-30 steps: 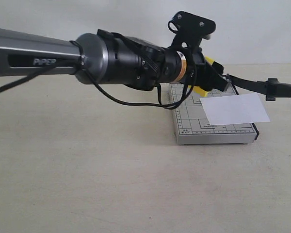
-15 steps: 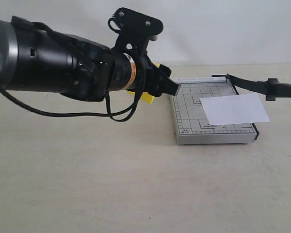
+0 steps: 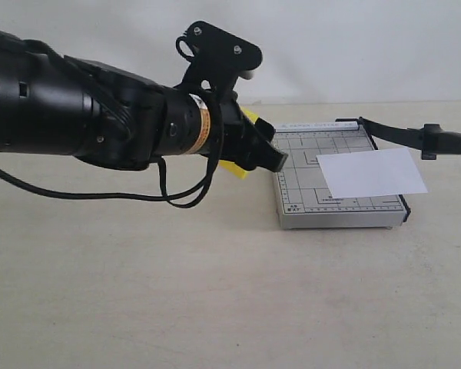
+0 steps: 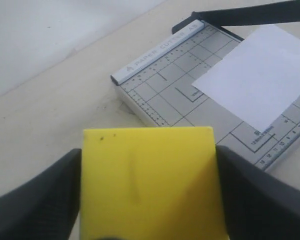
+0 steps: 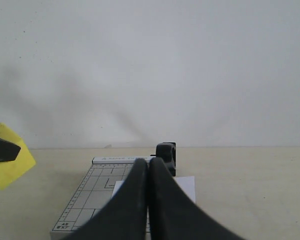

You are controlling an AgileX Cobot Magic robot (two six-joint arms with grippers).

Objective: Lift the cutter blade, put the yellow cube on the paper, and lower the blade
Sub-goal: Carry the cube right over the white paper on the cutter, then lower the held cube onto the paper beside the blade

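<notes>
My left end effector (image 4: 149,210) clamps the yellow cube (image 4: 145,165) in the air. The paper (image 4: 255,80) lies ahead, bare. The cutter blade (image 3: 415,136) looks raised. Placing and lowering remain. My right end effector (image 5: 149,170) is closed.

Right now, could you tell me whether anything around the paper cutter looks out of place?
Only the paper: it lies slightly askew to the grid of the cutter base and overhangs its edge on the side of the raised cutter blade. The yellow cube sits squarely in the left gripper; nothing looks spilled or damaged.
</notes>
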